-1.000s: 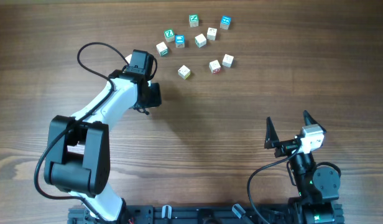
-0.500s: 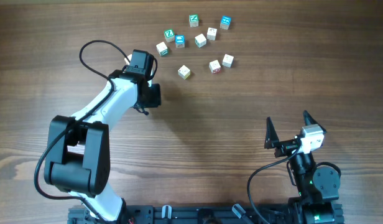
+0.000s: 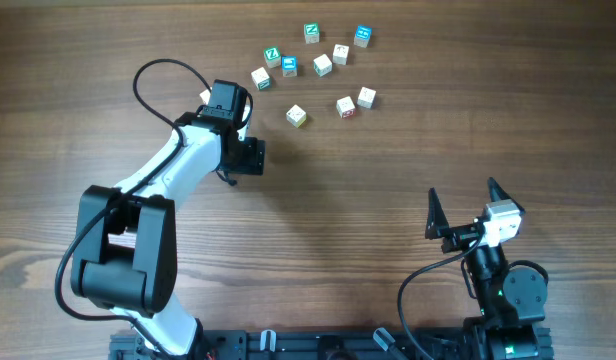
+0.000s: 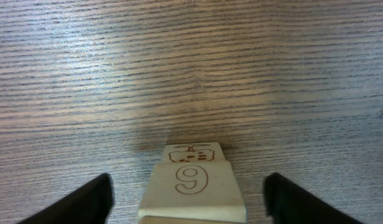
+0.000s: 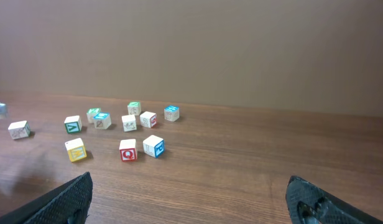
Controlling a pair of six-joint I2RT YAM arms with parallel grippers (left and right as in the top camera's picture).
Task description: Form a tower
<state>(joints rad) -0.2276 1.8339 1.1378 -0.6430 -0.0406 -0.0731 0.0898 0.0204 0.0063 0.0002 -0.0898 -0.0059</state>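
Note:
In the left wrist view the tower point(image 4: 193, 183) fills the bottom centre. Its topmost cube is cream with a brown 9 on its side, and a printed face of a cube under it point(image 4: 191, 154) shows just beyond. My left gripper point(image 4: 186, 186) is open, its black fingers point(image 4: 86, 202) standing well clear of the cube on both sides. From overhead the left gripper point(image 3: 246, 155) covers the tower. My right gripper point(image 3: 463, 212) is open and empty near the table's front right, also seen as the right gripper point(image 5: 191, 199) in its own wrist view.
Several loose cubes point(image 3: 318, 65) with green, blue and red faces lie scattered at the back centre, and the same loose cubes point(image 5: 126, 121) show in the right wrist view. One pale cube point(image 3: 205, 96) peeks out behind the left wrist. The left arm's cable point(image 3: 158, 75) loops over the table.
My left gripper has opened its jaws and let go of the cream cube, which stays on the stack. The right arm has not moved.

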